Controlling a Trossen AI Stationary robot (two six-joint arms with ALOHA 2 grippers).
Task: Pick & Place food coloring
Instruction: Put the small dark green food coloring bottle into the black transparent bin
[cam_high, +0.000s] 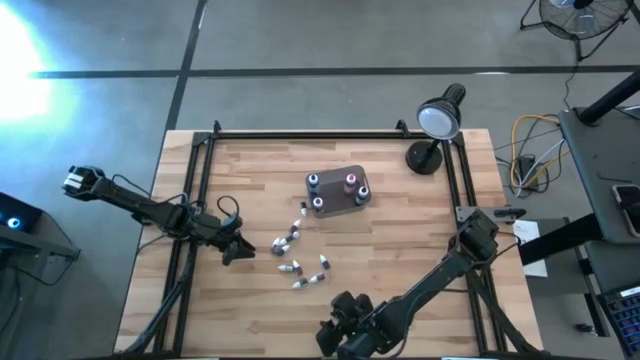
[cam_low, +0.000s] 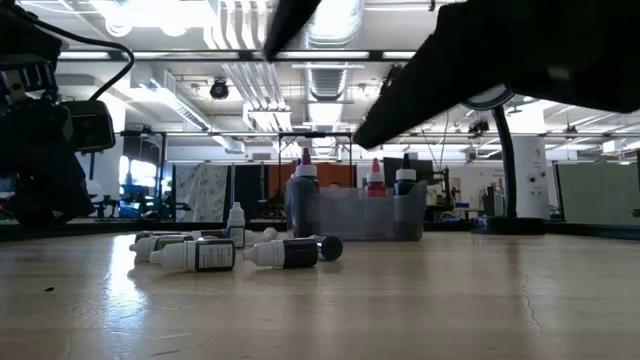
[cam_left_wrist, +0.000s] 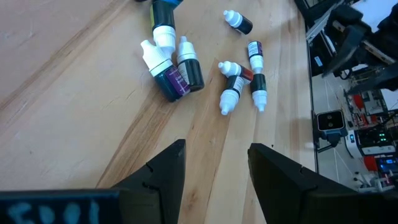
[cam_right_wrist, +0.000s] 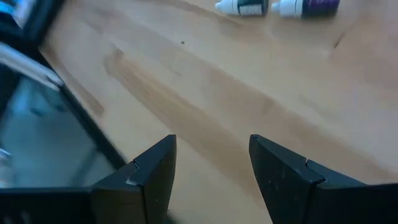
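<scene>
Several tiny food coloring bottles (cam_high: 296, 250) lie loose on their sides mid-table, seen close in the left wrist view (cam_left_wrist: 177, 71) and in a row in the low view (cam_low: 240, 250). Four more stand upright in the smoky-grey tub (cam_high: 338, 190), (cam_low: 360, 212). My left gripper (cam_high: 240, 250) is open just left of the loose bottles, empty (cam_left_wrist: 214, 155). My right gripper (cam_high: 335, 335) waits open near the near edge, with two bottles (cam_right_wrist: 280, 7) ahead of its fingers (cam_right_wrist: 211, 155).
A black desk lamp (cam_high: 437, 125) stands at the far right corner. A black metal frame (cam_high: 330, 134) runs along the table's far and side edges. Bare wood (cam_high: 420, 230) lies right of the bottles.
</scene>
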